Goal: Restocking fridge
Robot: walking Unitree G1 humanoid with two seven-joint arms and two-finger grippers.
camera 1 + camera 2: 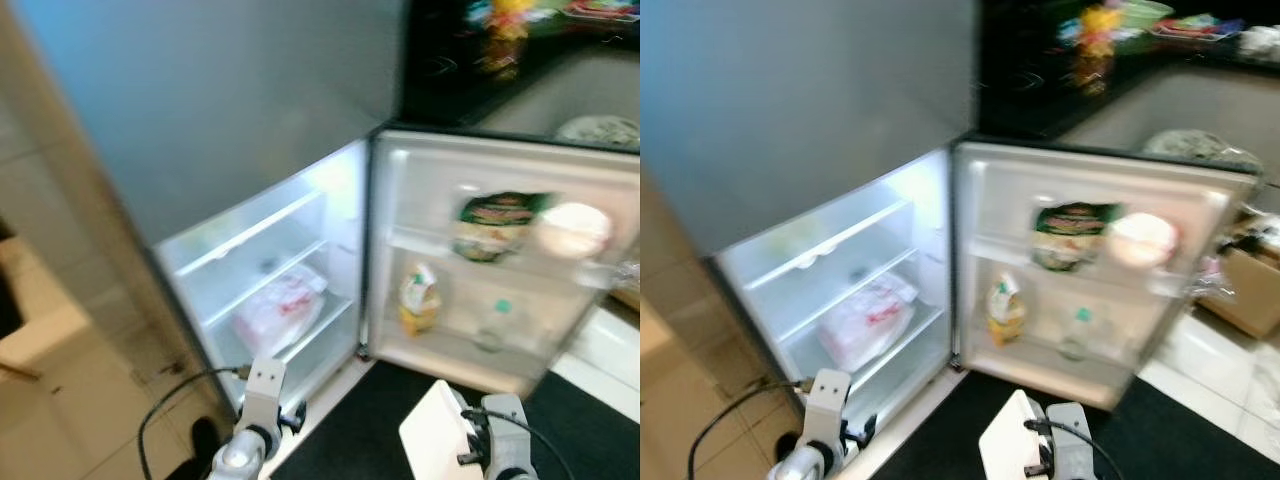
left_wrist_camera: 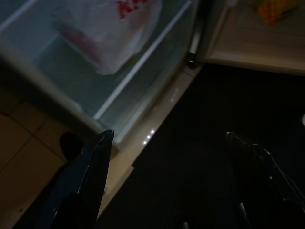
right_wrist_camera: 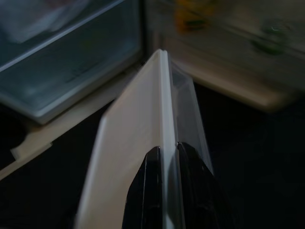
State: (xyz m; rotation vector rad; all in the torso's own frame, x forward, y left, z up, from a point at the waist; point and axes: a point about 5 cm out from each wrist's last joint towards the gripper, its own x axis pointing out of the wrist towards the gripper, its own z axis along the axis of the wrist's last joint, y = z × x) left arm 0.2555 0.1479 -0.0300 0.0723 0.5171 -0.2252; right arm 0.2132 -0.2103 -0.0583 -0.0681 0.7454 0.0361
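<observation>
A flat white container (image 3: 143, 143) is pinched by its edge in the right gripper (image 3: 167, 157) at the fridge's (image 1: 290, 270) six o'clock, ready for shelving, while the left gripper (image 2: 167, 143) is held spread, free to assist.

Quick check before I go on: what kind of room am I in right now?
Most likely a home kitchen. An open fridge stands ahead with food on its door shelves and a white bag inside; a dark counter runs beside it. The right gripper holds a white container.
</observation>
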